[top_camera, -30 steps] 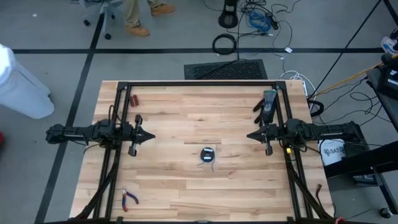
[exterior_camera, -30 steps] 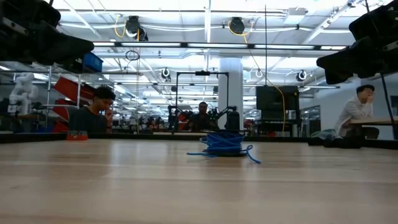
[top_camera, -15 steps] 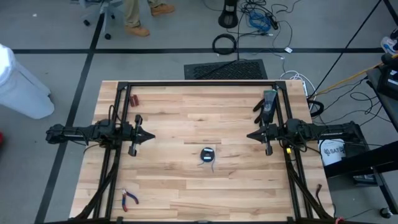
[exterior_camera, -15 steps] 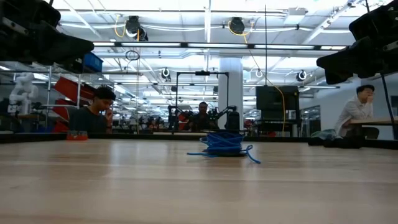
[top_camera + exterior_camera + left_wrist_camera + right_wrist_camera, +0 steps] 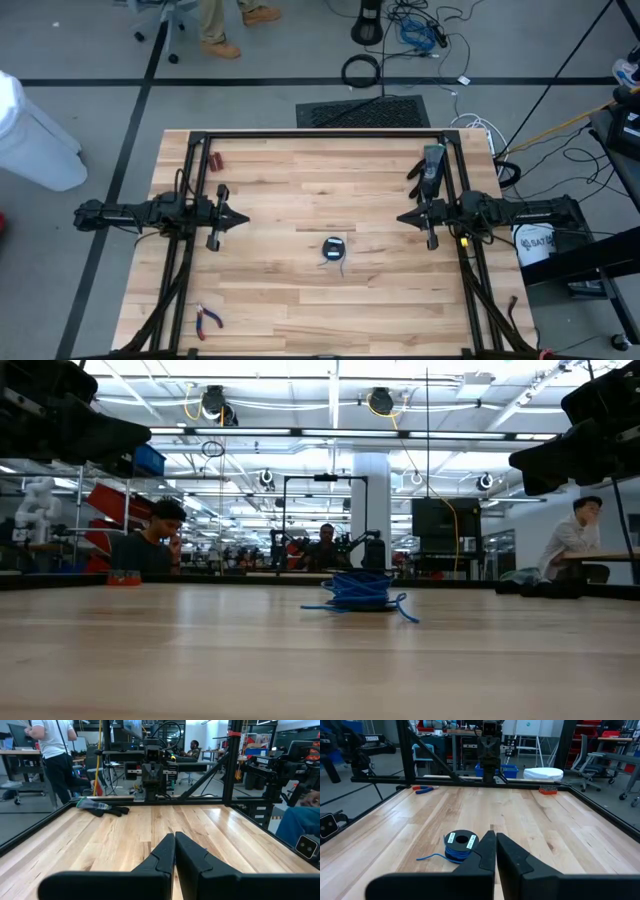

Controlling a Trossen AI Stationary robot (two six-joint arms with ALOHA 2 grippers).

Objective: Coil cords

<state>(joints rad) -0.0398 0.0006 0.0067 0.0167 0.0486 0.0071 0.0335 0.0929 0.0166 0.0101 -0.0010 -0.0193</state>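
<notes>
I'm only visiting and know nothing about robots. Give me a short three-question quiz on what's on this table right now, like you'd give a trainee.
1. True or false: the blue cord lies wound in a small bundle near the middle of the table.
2. What lies at the table's near left corner in the high view? A) a roll of tape B) the red-handled pliers C) a cup
3. Fill in: the left gripper and the right gripper are both ____, and neither holds anything.

Key: 1 true; 2 B; 3 shut.
</notes>
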